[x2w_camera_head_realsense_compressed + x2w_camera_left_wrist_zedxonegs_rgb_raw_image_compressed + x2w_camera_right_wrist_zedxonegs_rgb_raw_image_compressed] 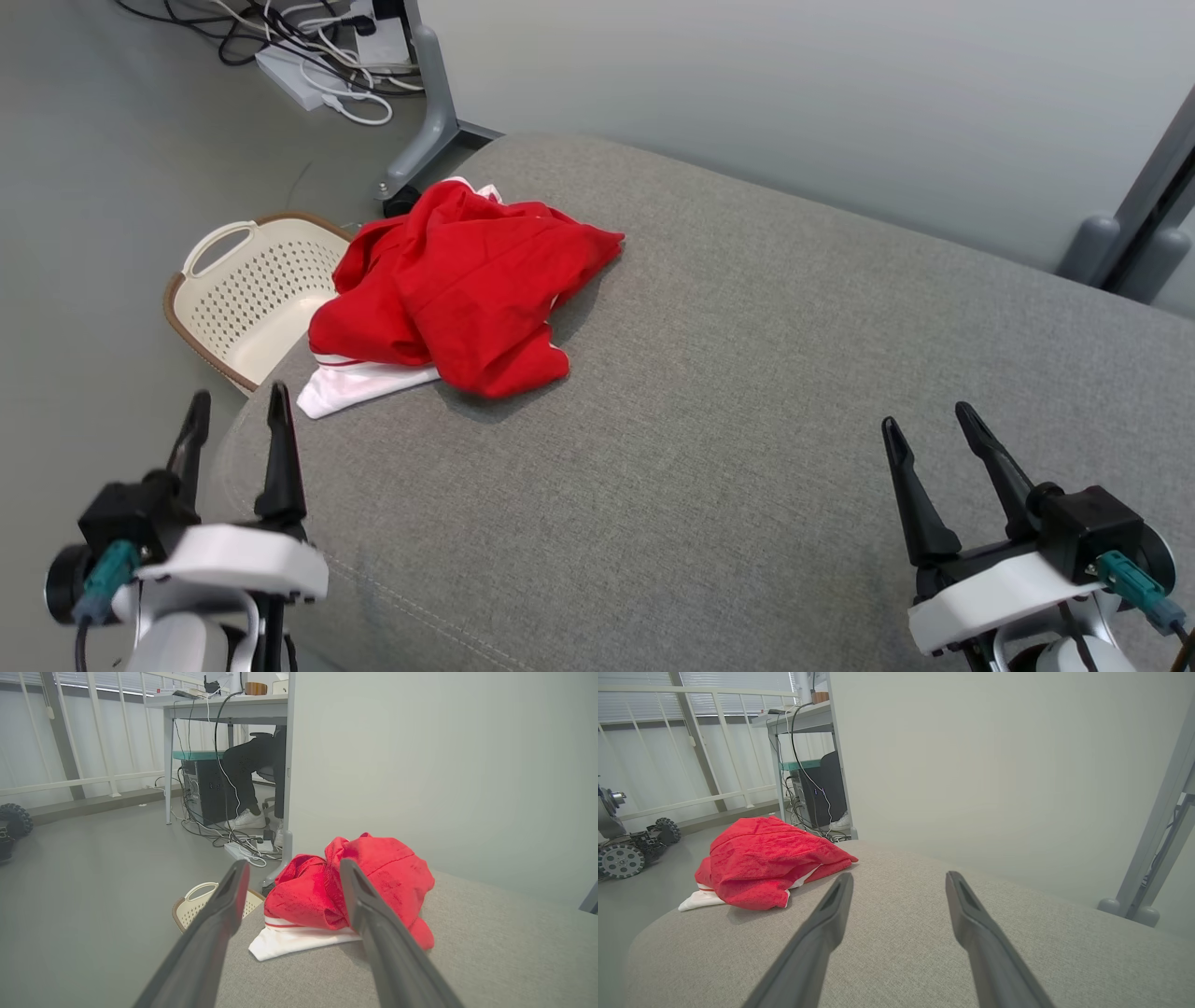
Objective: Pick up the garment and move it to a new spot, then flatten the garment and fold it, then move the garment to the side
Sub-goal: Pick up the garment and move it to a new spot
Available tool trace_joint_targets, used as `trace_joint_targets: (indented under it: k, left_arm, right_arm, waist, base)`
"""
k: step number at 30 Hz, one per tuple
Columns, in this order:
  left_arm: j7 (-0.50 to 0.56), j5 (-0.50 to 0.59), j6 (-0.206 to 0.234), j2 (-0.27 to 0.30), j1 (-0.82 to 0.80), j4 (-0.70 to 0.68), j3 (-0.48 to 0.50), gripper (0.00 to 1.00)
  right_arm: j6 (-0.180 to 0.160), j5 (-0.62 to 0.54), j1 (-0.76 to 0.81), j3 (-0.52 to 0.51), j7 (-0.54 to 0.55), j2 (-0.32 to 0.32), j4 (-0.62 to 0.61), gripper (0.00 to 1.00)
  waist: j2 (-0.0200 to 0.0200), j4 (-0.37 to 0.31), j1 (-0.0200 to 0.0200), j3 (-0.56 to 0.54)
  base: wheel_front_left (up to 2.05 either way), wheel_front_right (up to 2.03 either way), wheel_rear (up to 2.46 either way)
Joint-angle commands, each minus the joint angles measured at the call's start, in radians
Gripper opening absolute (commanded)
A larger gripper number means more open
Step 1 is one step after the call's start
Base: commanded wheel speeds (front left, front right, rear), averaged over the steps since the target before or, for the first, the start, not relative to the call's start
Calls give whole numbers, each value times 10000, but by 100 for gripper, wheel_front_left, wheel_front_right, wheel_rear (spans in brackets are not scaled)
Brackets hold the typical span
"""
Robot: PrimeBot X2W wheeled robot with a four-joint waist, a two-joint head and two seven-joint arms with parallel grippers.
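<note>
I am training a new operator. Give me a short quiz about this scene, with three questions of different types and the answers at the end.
1. True or false: the garment lies crumpled on the grey cushion, towards the robot's left.
2. The cream basket stands on the floor:
A) right beside the cushion, near the garment
B) far away from the cushion
C) directly under the right gripper
3. Short answer: how do the jaws of the left gripper and the right gripper stand, and does either one touch the garment?

Key
1. True.
2. A.
3. Both are open, and neither touches the garment.
</note>
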Motion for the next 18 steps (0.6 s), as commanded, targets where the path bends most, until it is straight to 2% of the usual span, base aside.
trace_joint_targets:
  k: [1,6,11,18]
  left_arm:
    - [-68,-73,38,-2,-444,-111,40,100]
    - [-140,-205,-93,-118,-1608,-150,88,100]
    - [-141,-395,-357,-145,-2670,579,28,100]
    - [191,-820,-992,49,-4359,3507,-35,100]
  right_arm:
    - [23,-63,-132,41,119,-139,-149,100]
    - [23,-151,-450,114,428,-397,-507,100]
    - [23,-234,-754,231,680,-585,-819,100]
    - [23,-176,-1100,257,836,-762,-1082,100]
  waist:
    - [0,-100,0,202]
    - [0,-509,0,927]
    - [0,-1020,0,1565]
    - [0,-1808,0,2384]
  base:
    - [0,0,0]
    - [0,0,0]
    - [0,0,0]
    - [0,0,0]
